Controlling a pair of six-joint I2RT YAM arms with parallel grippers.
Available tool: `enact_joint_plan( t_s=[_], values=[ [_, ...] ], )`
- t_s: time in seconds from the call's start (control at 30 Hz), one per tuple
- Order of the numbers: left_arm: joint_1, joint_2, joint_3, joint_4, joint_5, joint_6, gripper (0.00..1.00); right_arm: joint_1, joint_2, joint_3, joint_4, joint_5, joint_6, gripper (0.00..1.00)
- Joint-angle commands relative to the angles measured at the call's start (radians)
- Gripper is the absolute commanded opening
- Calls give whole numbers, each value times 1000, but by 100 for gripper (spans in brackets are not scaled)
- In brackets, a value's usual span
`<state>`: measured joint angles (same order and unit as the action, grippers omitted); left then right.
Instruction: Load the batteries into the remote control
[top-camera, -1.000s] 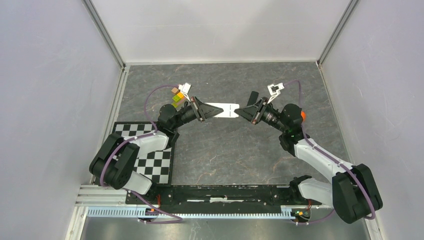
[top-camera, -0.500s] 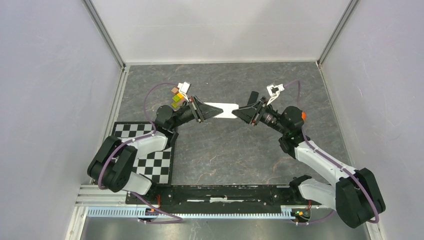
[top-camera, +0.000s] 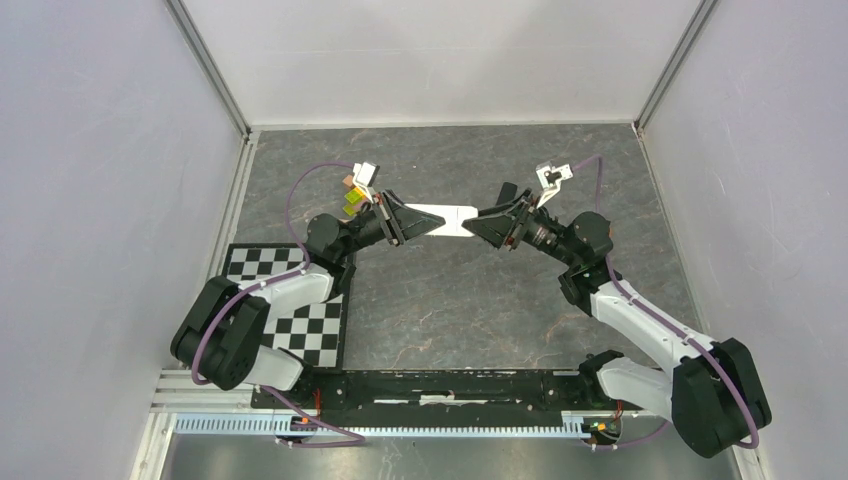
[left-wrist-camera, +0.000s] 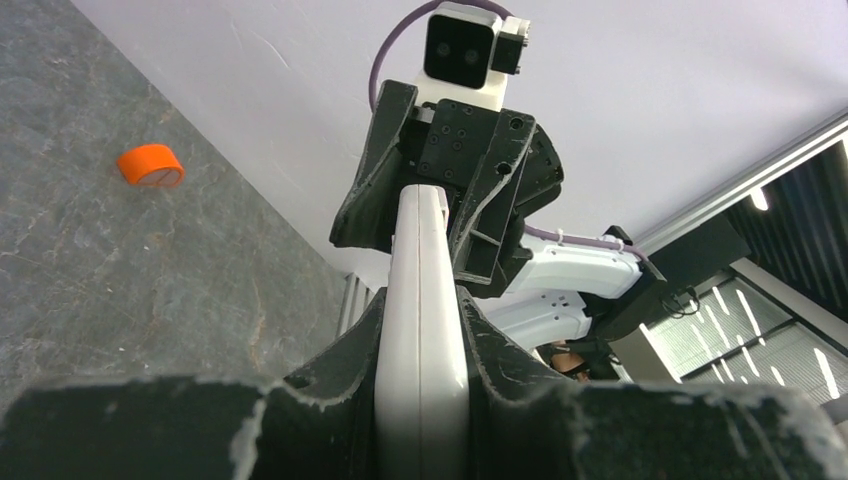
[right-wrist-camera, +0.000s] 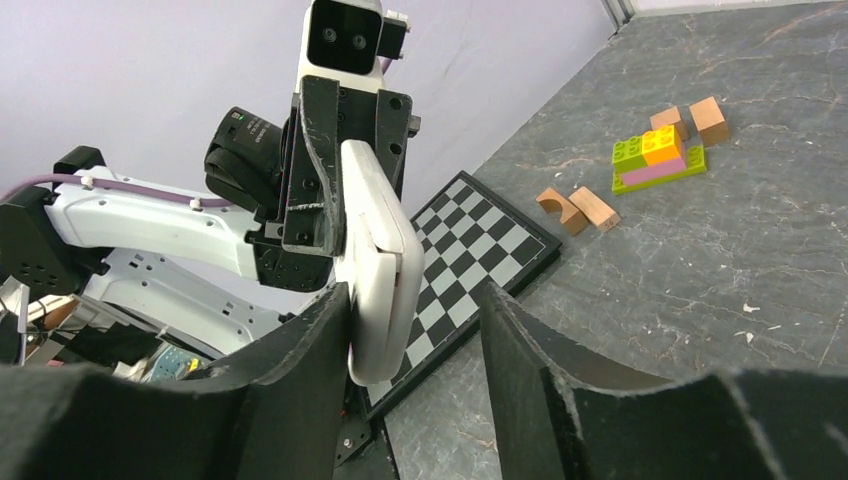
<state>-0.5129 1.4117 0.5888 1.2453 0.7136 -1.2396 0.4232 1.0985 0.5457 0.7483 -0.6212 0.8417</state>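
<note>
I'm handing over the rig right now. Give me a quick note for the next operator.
Left gripper: shut on one end of the remote control, holding it off the table.
Right gripper: open, jaws astride the other end, not clamping.
Batteries: none in view.
Done: cannot tell whether any are loaded.
To do: check that, then load any that are missing.

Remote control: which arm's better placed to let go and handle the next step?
Right, likely. The right gripper stands wider than the remote control, gap on one side, so it can back away. The left gripper is clamped on the other end.
</note>
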Motion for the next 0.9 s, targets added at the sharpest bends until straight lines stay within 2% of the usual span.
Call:
enact_joint_plan(
  t_s=[0.0, 0.2, 0.33, 0.63, 0.87],
  values=[
    [-35, -65, 35, 209, 12, -142, 2, -13, 22, -33, -33, 28, 19, 57],
    [-36, -35, 3, 190, -63, -209, 2, -17, 45, -17, 46, -2, 101, 68],
    [-36, -37, -14, 147, -90, -195, 2, -18, 58, -7, 91, -20, 143, 73],
    [-35, -25, -24, 122, -97, -164, 2, -17, 90, 3, 220, -11, 254, 80],
    [-35, -15, -27, 95, -104, -145, 2, -17, 101, 23, 240, 4, 281, 80]
  ],
)
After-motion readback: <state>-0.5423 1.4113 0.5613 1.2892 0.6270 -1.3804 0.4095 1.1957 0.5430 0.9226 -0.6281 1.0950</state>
